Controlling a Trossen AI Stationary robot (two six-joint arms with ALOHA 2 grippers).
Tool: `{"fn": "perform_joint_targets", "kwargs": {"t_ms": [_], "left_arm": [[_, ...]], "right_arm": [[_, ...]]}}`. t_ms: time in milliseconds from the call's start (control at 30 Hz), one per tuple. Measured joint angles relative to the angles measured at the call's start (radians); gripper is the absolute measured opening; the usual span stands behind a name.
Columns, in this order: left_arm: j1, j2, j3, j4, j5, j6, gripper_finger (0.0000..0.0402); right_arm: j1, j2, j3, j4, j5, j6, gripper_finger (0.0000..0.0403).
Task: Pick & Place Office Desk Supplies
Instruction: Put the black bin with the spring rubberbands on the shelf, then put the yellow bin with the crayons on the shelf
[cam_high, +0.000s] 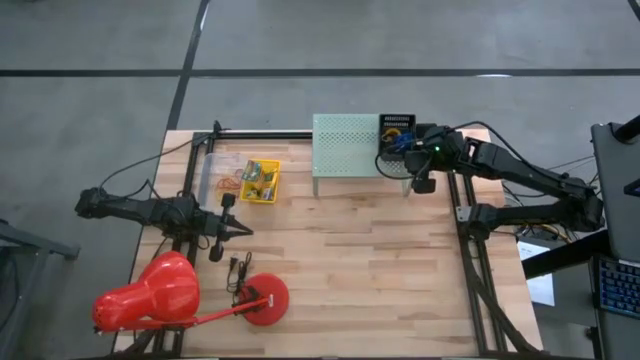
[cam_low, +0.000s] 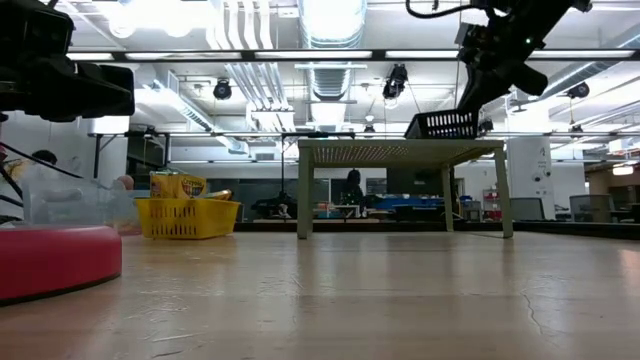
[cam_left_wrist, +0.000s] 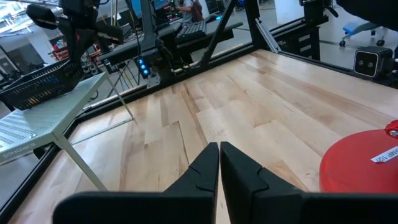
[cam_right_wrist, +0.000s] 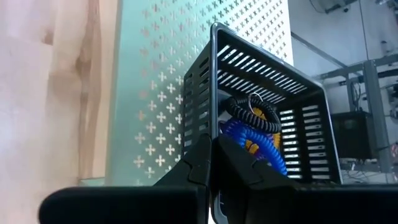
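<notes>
A black slotted basket (cam_high: 394, 134) stands on the right end of the mint-green perforated shelf (cam_high: 345, 145). It holds a black coil loop (cam_right_wrist: 252, 109) and a blue one (cam_right_wrist: 249, 137). My right gripper (cam_high: 410, 152) is shut on the basket's wall. A yellow basket (cam_high: 260, 181) with crayon boxes rests on the table left of the shelf, with orange-red rubber bands (cam_high: 228, 184) beside it. My left gripper (cam_high: 243, 232) is shut and empty over the table, near the lamp. My right gripper pinches the black basket's upper wall edge (cam_right_wrist: 214, 134) on the side toward the right arm. One finger (cam_right_wrist: 198, 158) is outside the wall and the other is inside. The basket's bottom (cam_low: 445, 134) rests on the shelf top.
A big red-pink desk lamp (cam_high: 160, 295) lies at the near left with its round base (cam_high: 266, 300) on the table. A small black cable piece (cam_high: 238, 268) lies by it. Black frame rails (cam_high: 470, 250) run along the table's sides. Bare wood lies between shelf and near edge.
</notes>
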Motion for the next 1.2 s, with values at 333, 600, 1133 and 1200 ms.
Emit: {"fn": "perform_joint_targets", "kwargs": {"t_ms": [333, 600, 1133, 1200], "left_arm": [[0.0, 0.0, 0.0, 0.0, 0.0, 0.0, 0.0019], [0.0, 0.0, 0.0, 0.0, 0.0, 0.0, 0.0019], [0.0, 0.0, 0.0, 0.0, 0.0, 0.0, 0.0019], [0.0, 0.0, 0.0, 0.0, 0.0, 0.0, 0.0019]], "right_arm": [[-0.002, -0.001, 0.0, 0.035, -0.016, 0.038, 0.0068], [-0.002, -0.001, 0.0, 0.011, -0.023, 0.019, 0.0112], [0.0, -0.147, 0.0, 0.011, -0.102, 0.181, 0.0136], [0.004, -0.177, 0.0, 0.012, -0.182, 0.246, 0.0133]]}}
